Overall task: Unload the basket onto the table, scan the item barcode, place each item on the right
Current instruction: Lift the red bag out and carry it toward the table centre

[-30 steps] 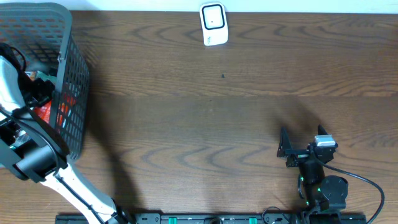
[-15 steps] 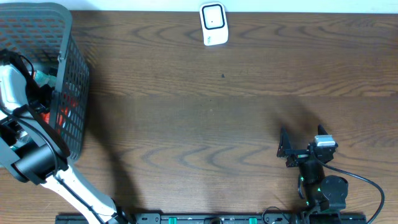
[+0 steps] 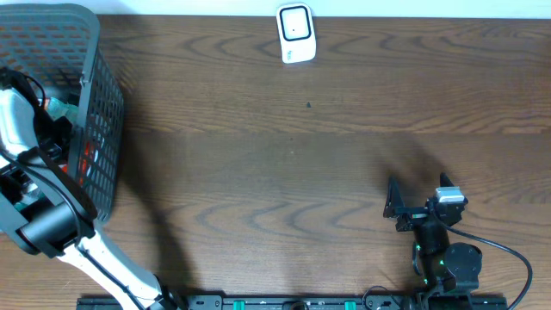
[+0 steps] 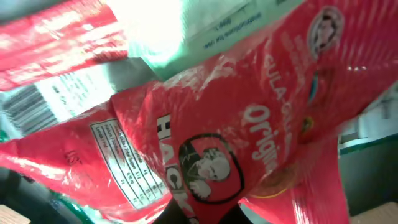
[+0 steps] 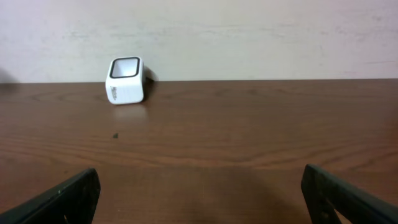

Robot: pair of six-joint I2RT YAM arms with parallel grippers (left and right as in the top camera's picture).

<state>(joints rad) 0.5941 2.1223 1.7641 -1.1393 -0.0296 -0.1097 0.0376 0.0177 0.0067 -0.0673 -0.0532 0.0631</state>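
Bare tabletop between basket and scanner, packets crowding basket interior

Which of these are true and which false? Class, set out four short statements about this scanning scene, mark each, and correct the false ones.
1. The scanner stands near the far edge of the table. True.
2. The right end effector is shut. False: its jaws stand open, holding nothing.
3. The left arm reaches into the basket. True.
4. The packet filling the left wrist view is blue. False: it is red.
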